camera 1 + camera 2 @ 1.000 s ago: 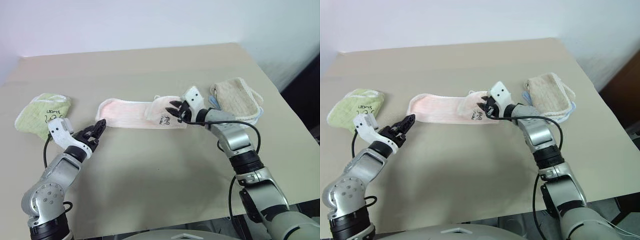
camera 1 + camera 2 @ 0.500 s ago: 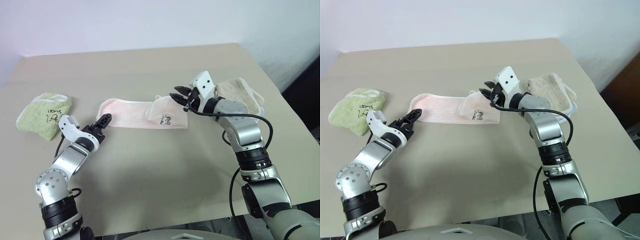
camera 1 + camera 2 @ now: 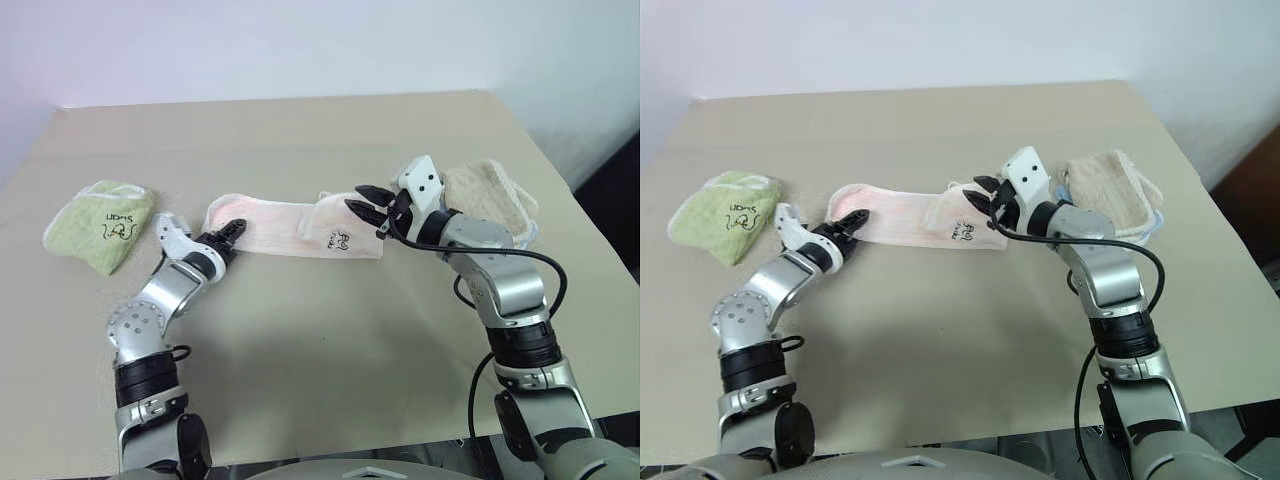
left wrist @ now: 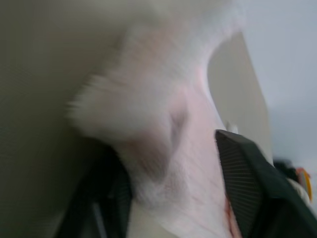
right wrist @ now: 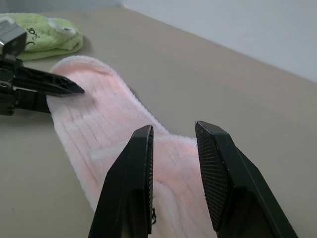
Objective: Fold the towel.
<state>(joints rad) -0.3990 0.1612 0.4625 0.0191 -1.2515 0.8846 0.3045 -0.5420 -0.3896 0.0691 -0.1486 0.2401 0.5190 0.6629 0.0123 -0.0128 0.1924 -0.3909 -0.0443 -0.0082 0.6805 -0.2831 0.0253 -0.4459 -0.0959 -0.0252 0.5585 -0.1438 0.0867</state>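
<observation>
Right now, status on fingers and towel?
Left gripper at pink towel end, fingers astride. Right gripper empty, open above folded end. Nothing blocking.

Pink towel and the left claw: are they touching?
Touching. The left wrist view shows the towel bunched between the left gripper fingers.

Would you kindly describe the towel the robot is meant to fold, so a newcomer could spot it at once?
On the beige table, three cloths lie in a row. The towel is the middle one, stretched out long and narrow, pale pink with a small dark logo near one end. The green towel and the cream towel flanking it are folded up.
</observation>
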